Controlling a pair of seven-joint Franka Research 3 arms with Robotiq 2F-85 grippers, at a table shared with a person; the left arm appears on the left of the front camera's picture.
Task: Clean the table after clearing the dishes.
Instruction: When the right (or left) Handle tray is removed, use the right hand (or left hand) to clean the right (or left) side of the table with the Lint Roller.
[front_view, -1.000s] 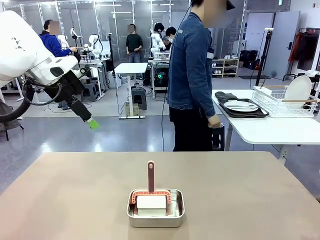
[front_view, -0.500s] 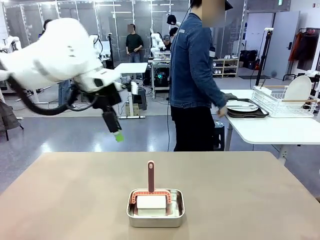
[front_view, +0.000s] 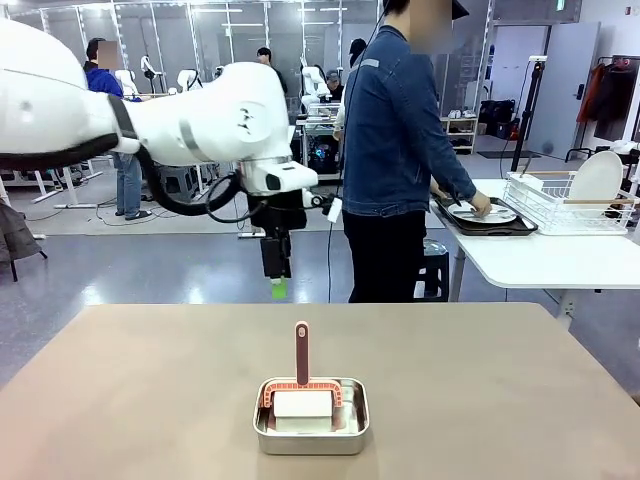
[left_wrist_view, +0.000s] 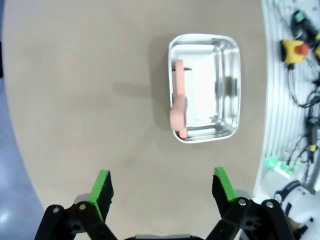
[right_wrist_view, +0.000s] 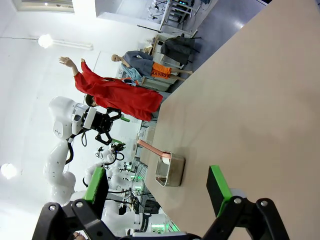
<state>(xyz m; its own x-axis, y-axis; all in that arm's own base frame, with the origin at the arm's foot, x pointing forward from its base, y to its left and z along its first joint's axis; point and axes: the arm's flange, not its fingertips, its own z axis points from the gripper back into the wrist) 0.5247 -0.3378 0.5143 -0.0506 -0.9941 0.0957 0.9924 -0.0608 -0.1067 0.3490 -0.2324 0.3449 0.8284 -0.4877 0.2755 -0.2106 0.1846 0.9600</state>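
One pan (front_view: 311, 441), one brush (front_view: 301, 352), left claw (left_wrist_view: 161, 174) spread wide

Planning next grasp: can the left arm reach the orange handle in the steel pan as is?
Probably yes. The left gripper hangs open above the table, and the orange handle sticks up out of the steel pan with nothing between.

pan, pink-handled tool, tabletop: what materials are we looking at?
The pan looks like metal, likely polished stainless steel: bright, mirror-like walls. The pink-handled tool seems to be moulded plastic or silicone, matte and salmon-pink with a dark maroon-brown handle face and a white head; which of the two is unclear. The tabletop looks like matte tan laminate or coated board, with no grain or glare.
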